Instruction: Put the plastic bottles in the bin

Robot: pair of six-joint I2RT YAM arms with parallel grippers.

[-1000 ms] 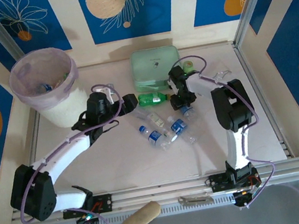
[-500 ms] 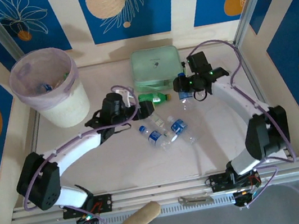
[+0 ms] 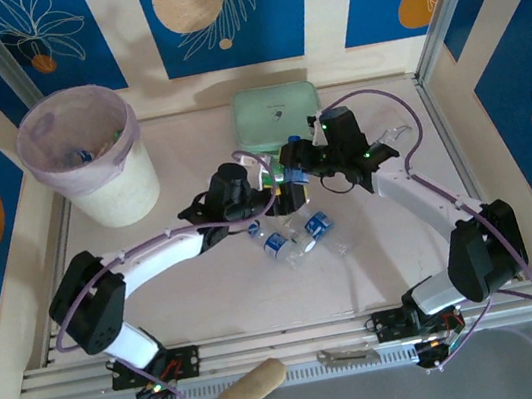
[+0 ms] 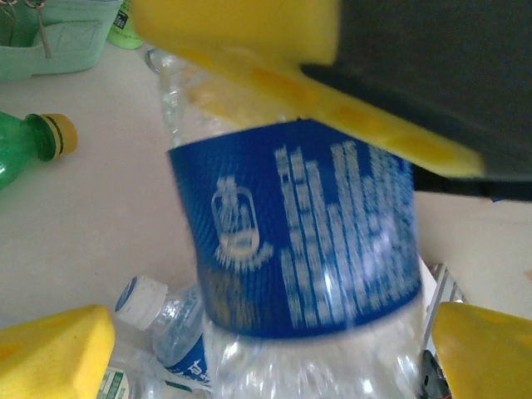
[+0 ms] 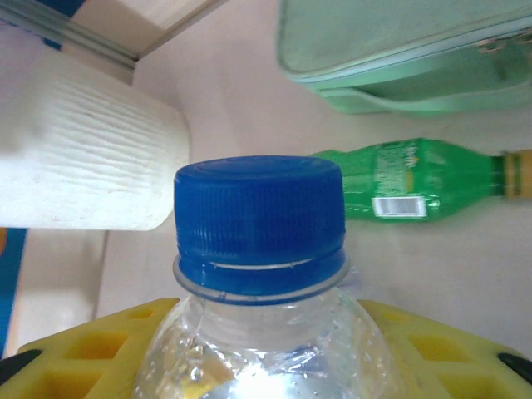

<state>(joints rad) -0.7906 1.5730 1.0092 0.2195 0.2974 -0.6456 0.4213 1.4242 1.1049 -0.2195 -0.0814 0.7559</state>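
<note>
The clear bottle (image 5: 259,224) with the blue cap and blue label is hanging above the middle of the table (image 3: 209,289), just in front of the mint-green zip case (image 3: 277,112) and well apart from the bin (image 3: 125,141) at the far left corner. The right gripper (image 5: 266,332) is clamping it, its yellow fingers (image 5: 91,337) pressing the clear body on both sides below the neck, with the cap pointing out past the fingertips. The left gripper (image 4: 266,349) is reaching in from the other side with its fingers (image 4: 50,353) spread wide to either side of the labelled part, not closed on it. In the overhead view the two grippers are meeting nose to nose over the bottle. Under them, a green bottle (image 5: 399,193) with a yellow cap is lying on its side beside the case, and two more clear bottles (image 3: 278,245) (image 3: 321,229) with blue labels are lying next to each other a little nearer the arms' bases. The bin is standing upright with its pale pink bag folded over the rim, and small bits of blue and green are showing inside.
</note>
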